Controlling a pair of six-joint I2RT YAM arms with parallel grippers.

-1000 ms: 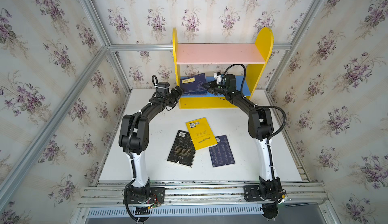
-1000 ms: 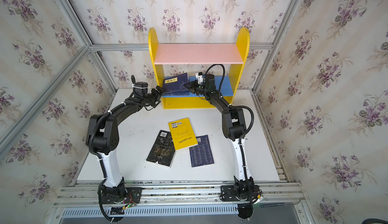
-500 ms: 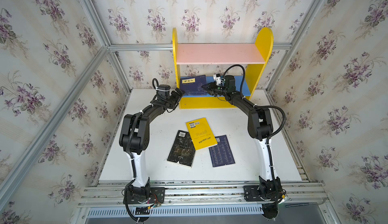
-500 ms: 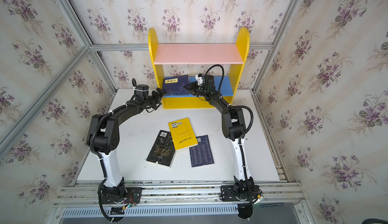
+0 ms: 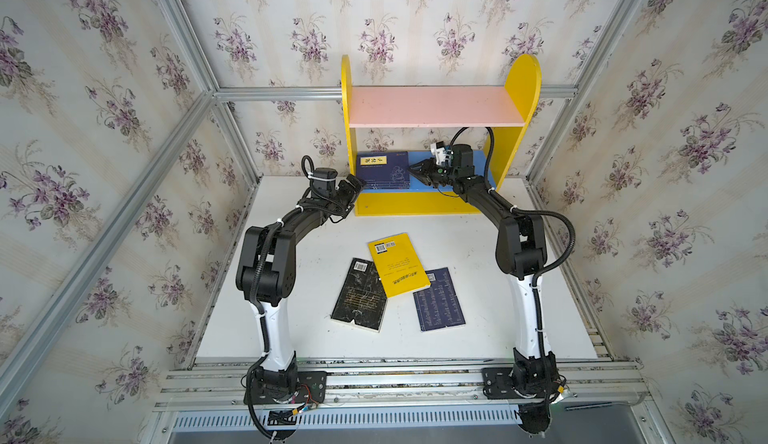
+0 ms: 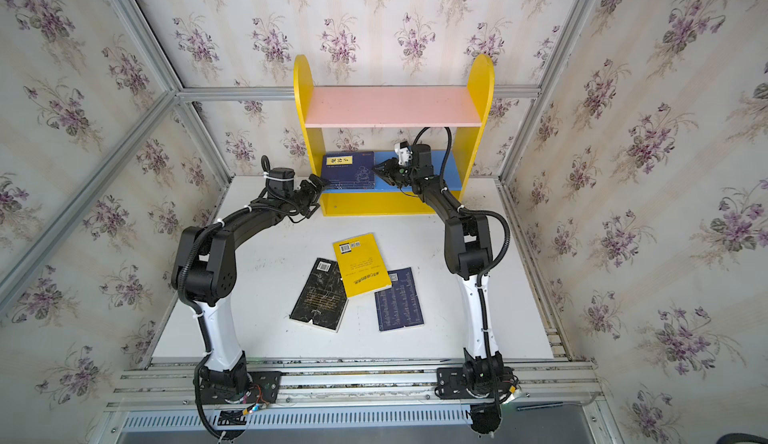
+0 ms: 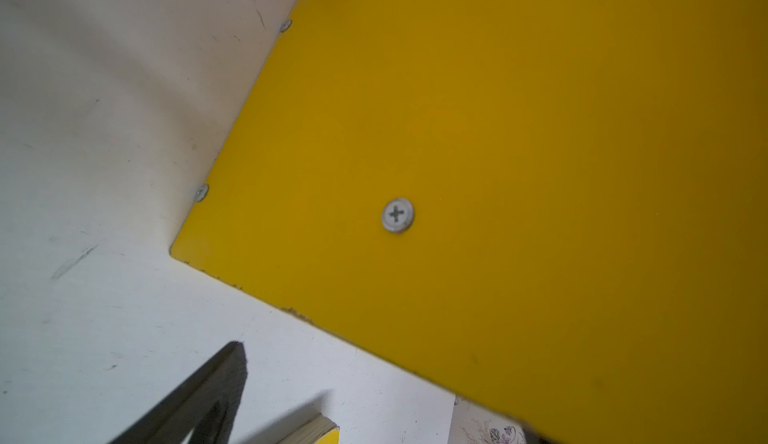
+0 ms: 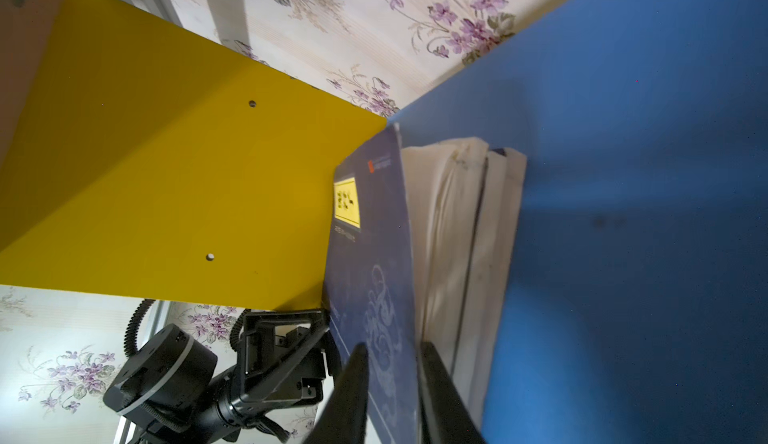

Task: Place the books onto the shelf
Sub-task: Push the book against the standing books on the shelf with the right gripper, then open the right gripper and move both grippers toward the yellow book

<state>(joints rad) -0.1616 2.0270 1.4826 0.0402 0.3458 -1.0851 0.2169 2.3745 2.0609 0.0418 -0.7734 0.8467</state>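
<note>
The shelf [image 5: 436,107] stands at the back of the table in both top views. Navy books [image 5: 384,170] lie stacked flat at the left end of its blue lower board [image 5: 482,163]. My right gripper [image 5: 413,169] is at the stack's right edge. In the right wrist view its fingers [image 8: 355,383] stand a narrow gap apart, with the top navy book [image 8: 374,254] showing between them. My left gripper [image 5: 353,185] is wide open beside the shelf's left panel [image 7: 457,130]. A yellow book [image 5: 398,264], a black book [image 5: 360,294] and a navy book [image 5: 439,299] lie on the table.
The white table [image 5: 311,338] is walled on three sides by flowered panels [image 5: 124,171] with aluminium posts. The pink upper board [image 6: 395,107] hangs low over my right wrist. The yellow book overlaps the black and navy ones. The arm bases sit on the front rail [image 5: 395,379].
The top navy book went from tilted up at its right side to lying flat on the stack. My right jaws have parted a little. The left arm has barely moved.
</note>
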